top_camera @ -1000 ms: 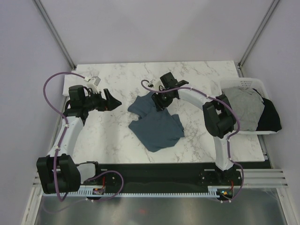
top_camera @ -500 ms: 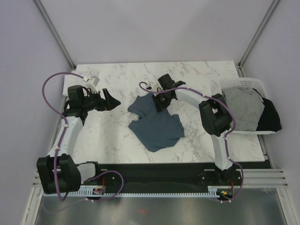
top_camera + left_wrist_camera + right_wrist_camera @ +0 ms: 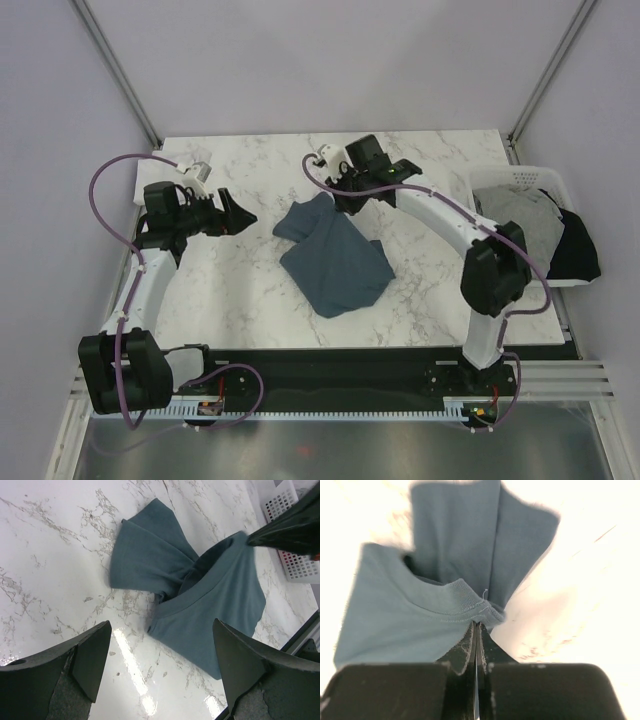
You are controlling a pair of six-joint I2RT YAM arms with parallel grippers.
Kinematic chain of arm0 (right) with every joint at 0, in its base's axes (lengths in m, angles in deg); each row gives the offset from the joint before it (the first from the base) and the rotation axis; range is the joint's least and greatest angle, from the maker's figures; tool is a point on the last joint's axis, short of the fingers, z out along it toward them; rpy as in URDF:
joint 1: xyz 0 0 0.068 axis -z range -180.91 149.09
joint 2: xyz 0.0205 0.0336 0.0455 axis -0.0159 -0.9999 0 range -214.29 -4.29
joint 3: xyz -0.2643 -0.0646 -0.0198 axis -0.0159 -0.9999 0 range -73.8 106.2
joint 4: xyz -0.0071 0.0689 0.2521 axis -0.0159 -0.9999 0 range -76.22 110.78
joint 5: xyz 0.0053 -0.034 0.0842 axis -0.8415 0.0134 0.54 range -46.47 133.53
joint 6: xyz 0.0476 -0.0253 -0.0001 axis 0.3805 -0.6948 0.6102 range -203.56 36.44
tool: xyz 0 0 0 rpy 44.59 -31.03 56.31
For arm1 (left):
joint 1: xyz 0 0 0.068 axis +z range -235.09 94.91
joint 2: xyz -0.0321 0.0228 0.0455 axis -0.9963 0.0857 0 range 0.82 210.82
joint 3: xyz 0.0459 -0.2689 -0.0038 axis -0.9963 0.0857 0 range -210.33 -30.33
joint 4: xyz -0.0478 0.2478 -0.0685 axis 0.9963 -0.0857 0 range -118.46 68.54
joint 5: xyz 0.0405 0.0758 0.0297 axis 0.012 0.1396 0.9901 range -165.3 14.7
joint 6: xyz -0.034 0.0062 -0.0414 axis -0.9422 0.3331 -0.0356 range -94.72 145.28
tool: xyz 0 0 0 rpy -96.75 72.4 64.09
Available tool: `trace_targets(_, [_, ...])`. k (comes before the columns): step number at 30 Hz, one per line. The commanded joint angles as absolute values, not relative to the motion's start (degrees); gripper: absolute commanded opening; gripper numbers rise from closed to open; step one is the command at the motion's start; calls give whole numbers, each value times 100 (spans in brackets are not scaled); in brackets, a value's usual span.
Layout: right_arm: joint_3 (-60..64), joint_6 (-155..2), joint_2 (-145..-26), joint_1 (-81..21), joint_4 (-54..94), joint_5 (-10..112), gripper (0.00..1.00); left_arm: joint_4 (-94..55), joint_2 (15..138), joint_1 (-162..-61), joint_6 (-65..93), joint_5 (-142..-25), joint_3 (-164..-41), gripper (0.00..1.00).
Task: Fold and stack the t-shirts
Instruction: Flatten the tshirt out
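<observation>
Right tool [image 3: 476, 626] clamped on blue shirt [image 3: 338, 265] at its collar, far end; cloth trails nearward from it. Left tool [image 3: 238, 214] spread apart, left of shirt, not touching.

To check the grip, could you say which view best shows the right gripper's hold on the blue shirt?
Right wrist: close up, the right gripper is shut on the blue shirt at its collar. Top external shows that pinch small; left wrist, from afar.
</observation>
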State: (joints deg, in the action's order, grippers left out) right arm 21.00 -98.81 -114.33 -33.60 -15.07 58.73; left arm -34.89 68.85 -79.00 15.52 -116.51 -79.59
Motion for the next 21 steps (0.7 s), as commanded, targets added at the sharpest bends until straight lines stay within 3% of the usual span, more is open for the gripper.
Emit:
trace_targets(1, [2428,-10131,-10380,-3571,-1244,5592,0,-3279,6867,-7867,1377,-11828,-7894,89])
trace_targets(13, [2913,-10912,-8604,-3617,-1595,5854,0,-3227,7078,-7858,1272,-11960,-7911,89])
trace_targets(21, [-223,-11274,-7471,-3519,-2430,6893,0,-3683,8482,-8024,1060,-12461,-8947,86])
